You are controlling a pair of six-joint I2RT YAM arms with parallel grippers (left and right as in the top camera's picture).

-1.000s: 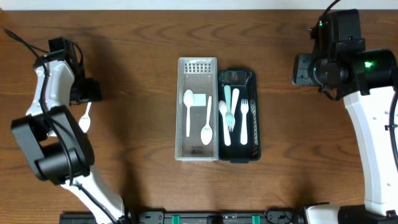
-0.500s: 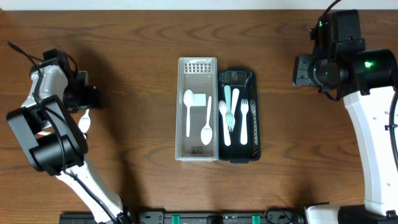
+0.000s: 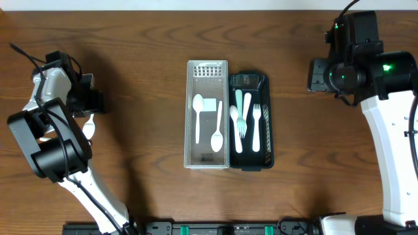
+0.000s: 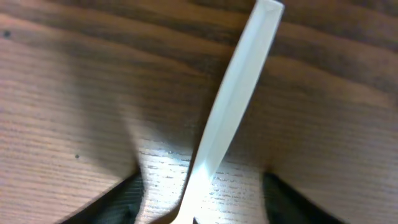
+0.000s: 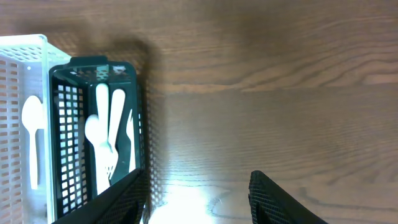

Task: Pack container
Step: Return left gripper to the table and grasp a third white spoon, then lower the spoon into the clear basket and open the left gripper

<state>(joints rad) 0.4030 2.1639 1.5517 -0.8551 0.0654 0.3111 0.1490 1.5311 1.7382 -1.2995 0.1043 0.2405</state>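
Two baskets side by side at the middle of the table [image 3: 144, 52]: white basket [image 3: 208, 69] on the left, black basket [image 3: 249, 80] touching it on the right, each loaded with pale plastic cutlery [image 3: 240, 121]. Well apart to the left, lying on the wood, one white spoon [image 3: 89, 126], bowl near, handle pointing far. Left pincer [image 3: 87, 103] low over that handle, fingers spread to either side, not yet gripping. Right pincer [image 3: 319, 73] well to the right of the baskets, fingers likewise spread, nothing between them.
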